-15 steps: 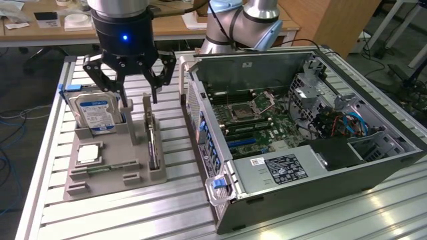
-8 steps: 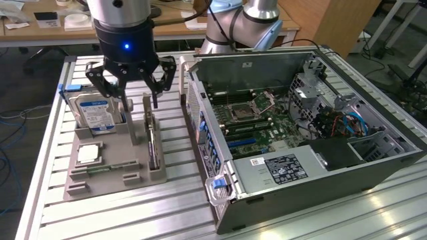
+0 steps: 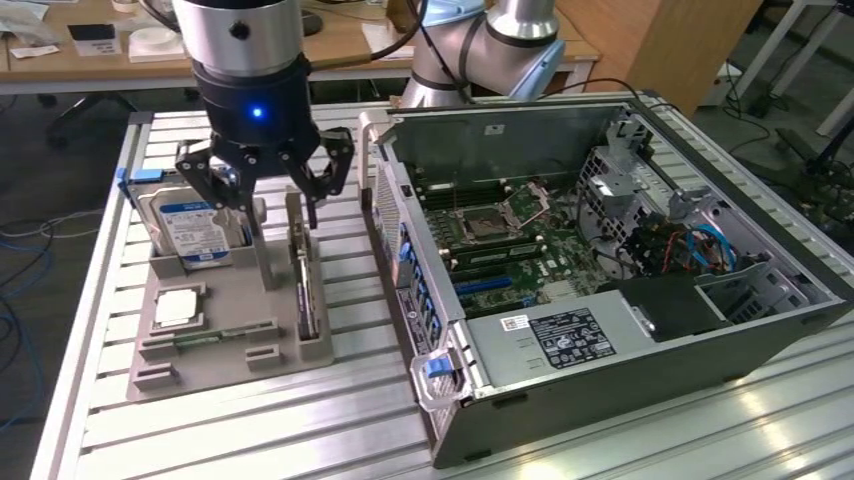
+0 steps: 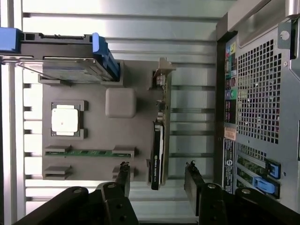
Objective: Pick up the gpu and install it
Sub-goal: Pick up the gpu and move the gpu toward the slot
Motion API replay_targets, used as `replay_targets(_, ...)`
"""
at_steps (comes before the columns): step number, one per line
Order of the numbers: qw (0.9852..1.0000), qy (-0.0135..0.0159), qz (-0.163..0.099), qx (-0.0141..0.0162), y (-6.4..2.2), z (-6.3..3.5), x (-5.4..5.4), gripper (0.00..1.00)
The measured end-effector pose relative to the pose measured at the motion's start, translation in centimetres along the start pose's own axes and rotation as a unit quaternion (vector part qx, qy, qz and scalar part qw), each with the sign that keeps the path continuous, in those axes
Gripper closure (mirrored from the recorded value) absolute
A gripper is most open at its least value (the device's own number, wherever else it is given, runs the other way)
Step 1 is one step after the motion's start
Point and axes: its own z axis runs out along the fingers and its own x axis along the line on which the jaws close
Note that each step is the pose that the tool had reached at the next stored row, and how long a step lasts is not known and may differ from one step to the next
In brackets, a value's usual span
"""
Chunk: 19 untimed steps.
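The gpu (image 3: 310,292) is a thin dark card standing on edge in a slot on the exterior view's right side of the grey holder tray (image 3: 227,372). In the wrist view the gpu (image 4: 158,145) is seen edge-on, with its silvery bracket (image 4: 162,75) at the far end. My gripper (image 3: 280,222) hangs open well above the tray, close to the card's near end. The wrist view shows my gripper (image 4: 157,180) with one finger (image 4: 123,176) on each side of that end and nothing held. The open computer case (image 3: 747,330) lies on its side to the exterior view's right, motherboard (image 3: 501,250) exposed.
The tray also holds a blue-labelled hard drive (image 3: 196,228) standing upright, a square processor (image 3: 178,308), a green memory stick (image 3: 211,338) and a grey block (image 4: 121,102). The case's perforated rear panel (image 4: 258,103) stands close beside the tray. Everything rests on a ribbed aluminium table (image 3: 267,430).
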Motion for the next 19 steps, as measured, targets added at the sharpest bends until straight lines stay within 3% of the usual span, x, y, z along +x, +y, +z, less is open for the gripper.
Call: replay_targets(19,1.0000,0.0000,0.000,0.0010,-0.11,2.91,-0.2,0.41)
